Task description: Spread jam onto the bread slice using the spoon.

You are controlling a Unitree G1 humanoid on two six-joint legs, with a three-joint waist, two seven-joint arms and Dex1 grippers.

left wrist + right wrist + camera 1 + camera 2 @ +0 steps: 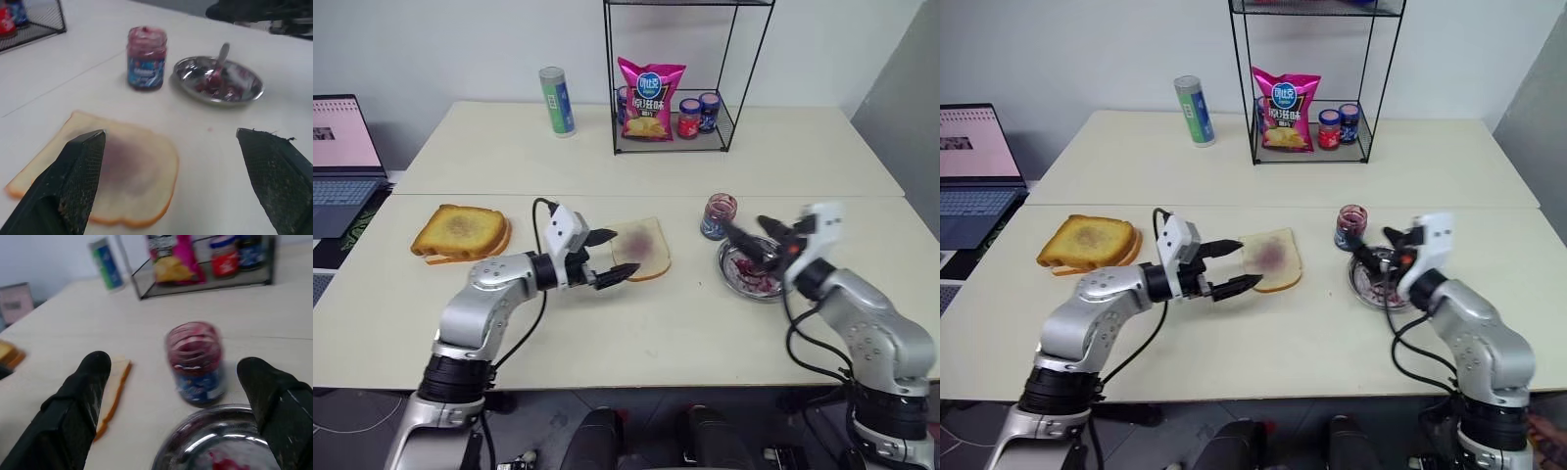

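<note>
Spreading apparently done, or between scoops. Thin pale bread slice (641, 249) with purplish jam stain (128, 159) flat on cream surface (636, 333), mid-scene. Slim silvery spoon (219, 58) resting in round metal dish (250, 90) at three o'clock of slice. Left hand (608, 259) released, empty, at slice's nine o'clock; right hand (183, 396) released, over dish. Next, probably: regrasping spoon handle.

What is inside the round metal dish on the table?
The metal dish holds dark red jam in smears, and the spoon rests in it, its bowl down in the jam. The dish's bottom under the jam is hidden.
</note>
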